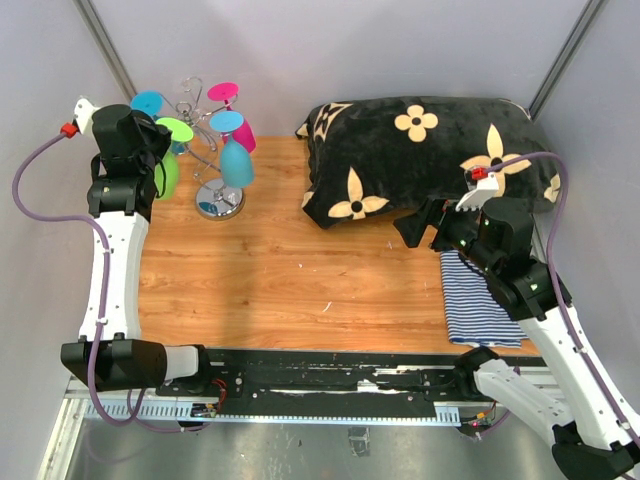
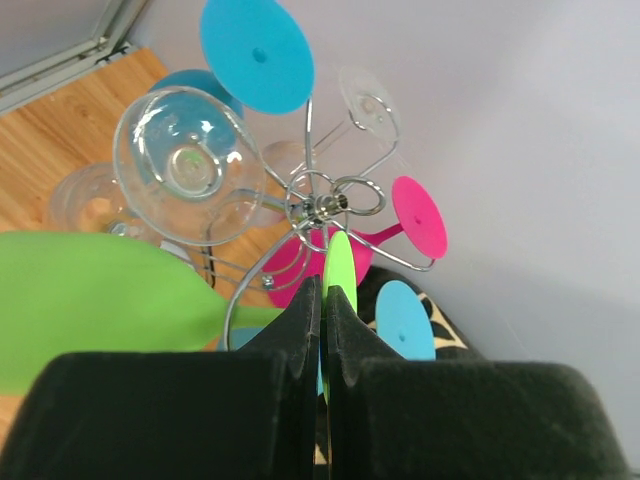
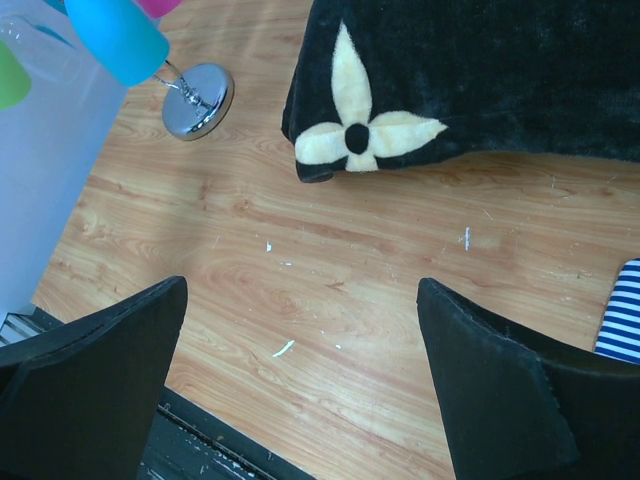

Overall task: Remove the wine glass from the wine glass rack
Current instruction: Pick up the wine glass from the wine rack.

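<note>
The wine glass rack [image 1: 220, 200] stands at the table's back left, a silver wire stand whose curled hooks [image 2: 325, 205] carry several glasses. My left gripper [image 1: 150, 140] is up beside those hooks and shut on the thin round foot of a green wine glass [image 2: 340, 265], which shows edge-on between the fingers [image 2: 300, 320]. The glass's green bowl [image 2: 90, 300] [image 1: 167, 175] lies to the left, also visible under the wrist. I cannot tell whether its stem still sits in a hook. My right gripper [image 1: 415, 225] hovers open over bare wood [image 3: 300, 300].
Blue [image 1: 236, 160], pink [image 1: 224, 93] and clear [image 2: 185, 165] glasses hang upside down on the rack. A black pillow with cream flowers [image 1: 420, 150] lies at the back right. A blue-and-white striped cloth [image 1: 480, 300] lies under the right arm. Grey walls close in the left and back.
</note>
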`<state>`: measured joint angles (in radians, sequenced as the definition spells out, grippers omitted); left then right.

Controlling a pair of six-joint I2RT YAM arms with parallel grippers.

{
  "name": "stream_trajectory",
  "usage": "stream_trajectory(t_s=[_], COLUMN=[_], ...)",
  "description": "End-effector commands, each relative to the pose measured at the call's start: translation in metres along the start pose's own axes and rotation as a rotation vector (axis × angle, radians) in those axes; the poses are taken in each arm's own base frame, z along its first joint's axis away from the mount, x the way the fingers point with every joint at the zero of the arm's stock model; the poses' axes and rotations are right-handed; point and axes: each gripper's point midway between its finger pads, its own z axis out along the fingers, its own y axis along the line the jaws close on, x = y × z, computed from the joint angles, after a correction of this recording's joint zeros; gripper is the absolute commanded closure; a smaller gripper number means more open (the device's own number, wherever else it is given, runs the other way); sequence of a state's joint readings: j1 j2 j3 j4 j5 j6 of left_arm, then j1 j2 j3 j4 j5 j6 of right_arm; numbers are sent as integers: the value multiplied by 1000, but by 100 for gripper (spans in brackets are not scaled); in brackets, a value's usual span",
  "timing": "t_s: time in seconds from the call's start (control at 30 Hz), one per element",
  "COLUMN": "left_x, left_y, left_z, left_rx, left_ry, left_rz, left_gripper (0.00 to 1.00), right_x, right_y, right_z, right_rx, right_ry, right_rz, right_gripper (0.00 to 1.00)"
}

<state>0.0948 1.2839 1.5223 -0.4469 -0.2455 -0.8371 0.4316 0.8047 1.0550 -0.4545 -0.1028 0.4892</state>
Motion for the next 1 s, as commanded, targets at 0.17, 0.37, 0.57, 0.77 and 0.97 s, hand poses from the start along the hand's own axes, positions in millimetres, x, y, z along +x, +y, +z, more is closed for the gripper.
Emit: stream_trajectory(t_s=[0.17, 0.37, 0.57, 0.77, 0.97], left_x=[-9, 25, 36, 23, 9], left_y=[-21, -37, -49, -43, -38], left_z=[17, 24, 14, -6, -18], left_rx=[72, 183, 250, 245, 209], left_ry=[-42, 111, 190, 134, 82], left_rz=[-44, -29, -21, -37, -37], left_gripper=[99, 99, 100, 100, 100], right_x=[8, 8, 9, 12, 13], right_y=[-11, -16, -17, -18, -17], right_z=[-12, -17, -17, -14, -12], right_rx=[41, 60, 60, 65, 59], right_ry=[-11, -26, -23, -14, -5], right_rz=[-25, -42, -42, -40, -41], right_gripper=[2, 2, 2, 2, 2])
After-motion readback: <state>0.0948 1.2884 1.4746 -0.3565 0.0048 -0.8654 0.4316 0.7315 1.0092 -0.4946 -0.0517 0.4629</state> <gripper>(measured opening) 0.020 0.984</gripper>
